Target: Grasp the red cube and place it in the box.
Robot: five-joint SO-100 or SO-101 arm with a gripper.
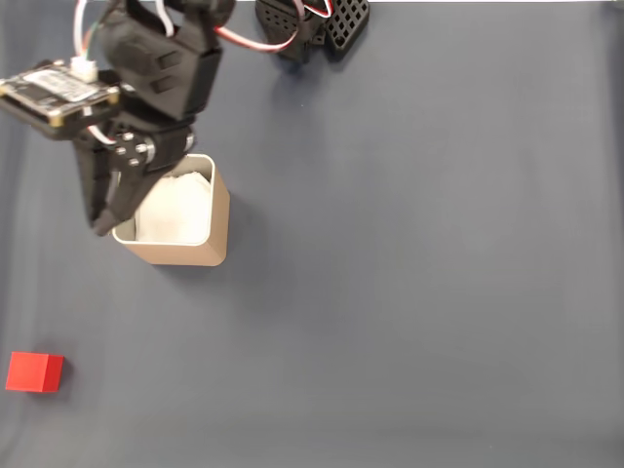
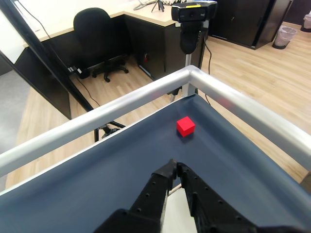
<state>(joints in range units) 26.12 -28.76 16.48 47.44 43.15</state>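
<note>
The red cube point(image 1: 34, 372) rests on the dark blue-grey table surface near the lower left corner of the fixed view, well apart from the arm. In the wrist view the red cube point(image 2: 185, 126) lies ahead of the fingertips, close to the table's corner. The box point(image 1: 185, 255), tan with a pale rim and white paper inside, stands left of centre. My gripper point(image 1: 101, 226) hangs over the box's left rim, pointing toward the cube. In the wrist view my gripper point(image 2: 173, 167) has its tips touching, shut with nothing held.
A silver metal rail point(image 2: 146, 94) borders the table and meets at a corner just past the cube. A webcam on a stand point(image 2: 193, 19) rises beyond that corner. The arm's black base parts point(image 1: 312, 29) sit at the top edge of the fixed view.
</note>
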